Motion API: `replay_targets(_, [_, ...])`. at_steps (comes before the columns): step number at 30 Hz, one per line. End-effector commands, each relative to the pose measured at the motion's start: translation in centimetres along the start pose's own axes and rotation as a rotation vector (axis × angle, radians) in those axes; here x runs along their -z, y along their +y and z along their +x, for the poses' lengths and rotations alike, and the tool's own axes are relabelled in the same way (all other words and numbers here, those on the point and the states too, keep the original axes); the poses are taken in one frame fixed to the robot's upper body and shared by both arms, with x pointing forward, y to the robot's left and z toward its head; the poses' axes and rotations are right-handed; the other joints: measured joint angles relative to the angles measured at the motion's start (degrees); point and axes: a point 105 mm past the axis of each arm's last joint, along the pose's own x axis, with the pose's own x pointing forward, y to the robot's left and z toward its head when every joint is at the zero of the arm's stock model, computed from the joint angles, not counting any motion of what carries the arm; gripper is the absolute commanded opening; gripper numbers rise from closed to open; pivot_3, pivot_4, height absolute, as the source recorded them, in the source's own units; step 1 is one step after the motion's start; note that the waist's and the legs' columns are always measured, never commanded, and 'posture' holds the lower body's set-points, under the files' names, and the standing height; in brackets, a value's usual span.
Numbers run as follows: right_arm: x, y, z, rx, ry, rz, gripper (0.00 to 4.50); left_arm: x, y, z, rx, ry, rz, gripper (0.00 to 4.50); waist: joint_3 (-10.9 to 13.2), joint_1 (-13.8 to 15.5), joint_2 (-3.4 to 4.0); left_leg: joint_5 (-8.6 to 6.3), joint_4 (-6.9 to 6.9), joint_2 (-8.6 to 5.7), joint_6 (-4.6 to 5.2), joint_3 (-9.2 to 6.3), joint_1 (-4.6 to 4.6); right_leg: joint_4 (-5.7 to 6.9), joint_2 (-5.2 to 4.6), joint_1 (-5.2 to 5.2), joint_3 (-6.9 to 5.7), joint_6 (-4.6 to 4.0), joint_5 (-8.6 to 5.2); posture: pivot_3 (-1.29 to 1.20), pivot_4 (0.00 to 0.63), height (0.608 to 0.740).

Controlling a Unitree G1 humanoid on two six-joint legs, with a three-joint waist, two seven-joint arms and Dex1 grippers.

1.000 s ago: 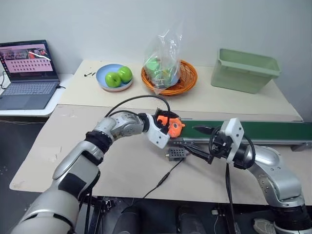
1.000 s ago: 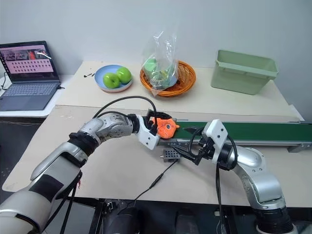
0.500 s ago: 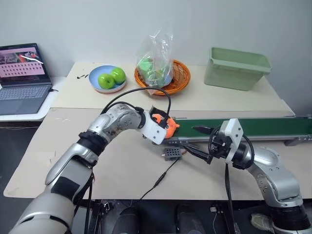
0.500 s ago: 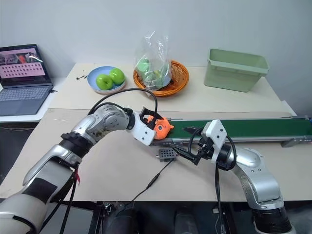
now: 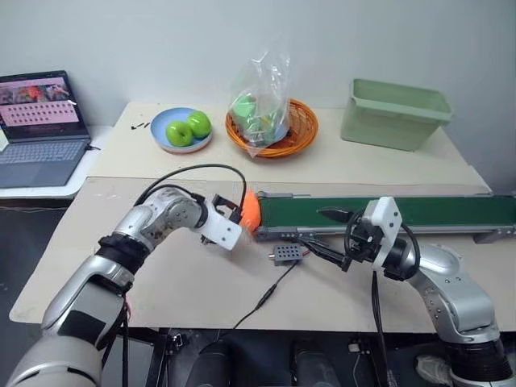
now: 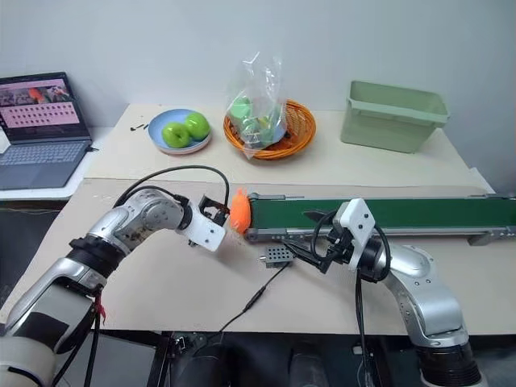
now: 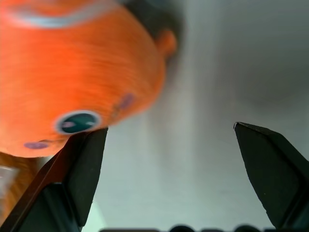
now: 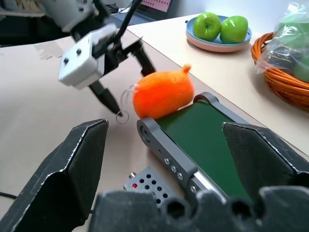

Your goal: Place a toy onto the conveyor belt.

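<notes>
The orange toy (image 5: pixel 251 211) lies at the left end of the dark green conveyor belt (image 5: pixel 387 211), resting over the end roller (image 8: pixel 145 126) and hanging out past it. My left gripper (image 6: pixel 219 211) is open just to the left of the toy with nothing between its fingers. In the left wrist view the toy (image 7: pixel 72 72) sits just past one fingertip. My right gripper (image 5: pixel 326 234) hovers open and empty near the belt's front edge, pointing towards the toy (image 8: pixel 163 94).
A small grey control box (image 5: pixel 288 255) with a black cable lies in front of the belt. Behind it stand a pale green bin (image 5: pixel 393 113), an orange basket (image 5: pixel 300 133) holding a bag of green items, and a blue plate (image 5: pixel 164 141) of green apples. A laptop (image 5: pixel 36 121) is far left.
My left gripper has drawn back to the left and lower, away from the belt. The toy that sat between its fingers now lies free at the belt's end. The right arm stayed still.
</notes>
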Motion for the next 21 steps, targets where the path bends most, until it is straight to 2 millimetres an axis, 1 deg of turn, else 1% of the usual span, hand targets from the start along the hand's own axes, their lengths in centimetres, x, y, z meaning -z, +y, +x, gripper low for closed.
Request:
replay_targets(1, [-1.1,-0.2,-0.1,0.007,-0.039,-0.043,4.50,0.1,1.6,-0.7,-0.077,0.004,0.014,4.46,0.0,0.3,-0.01,0.00,0.04,0.00,0.00,-0.03,-0.06,0.00,0.00,-0.01,-0.03,0.00,0.00,0.00,0.150,0.715])
replay_targets(15, [-1.0,-0.3,-0.2,0.003,-0.034,-0.045,4.50,-0.8,1.3,0.0,-0.118,-0.035,-0.020,4.46,0.0,0.5,-0.01,-0.03,0.13,0.00,0.05,-0.01,-0.03,0.01,0.00,0.02,-0.02,0.00,0.00,0.00,0.150,0.715])
replay_targets(17, [-1.0,-0.4,-0.2,0.006,-0.031,-0.046,4.50,-0.6,1.1,-0.2,-0.117,-0.035,-0.042,4.46,0.0,0.5,-0.01,-0.03,0.13,0.00,0.05,-0.02,-0.03,0.01,0.00,0.02,-0.02,0.00,0.00,0.00,0.150,0.715])
replay_targets(19, [-1.0,-0.4,-0.2,0.006,-0.029,-0.047,4.50,-0.1,1.2,-0.9,-0.137,-0.033,-0.083,4.46,0.0,0.5,-0.01,-0.03,0.14,0.00,0.05,-0.02,-0.02,0.01,0.00,0.02,-0.02,0.00,0.00,0.00,0.150,0.715])
replay_targets(21, [-1.0,-0.4,-0.2,0.007,-0.028,-0.047,4.50,0.7,1.6,-1.9,-0.205,-0.026,-0.149,4.46,0.0,0.3,-0.01,-0.03,0.16,0.01,0.05,-0.02,-0.03,0.02,0.00,0.02,-0.02,0.00,0.00,0.00,0.150,0.715])
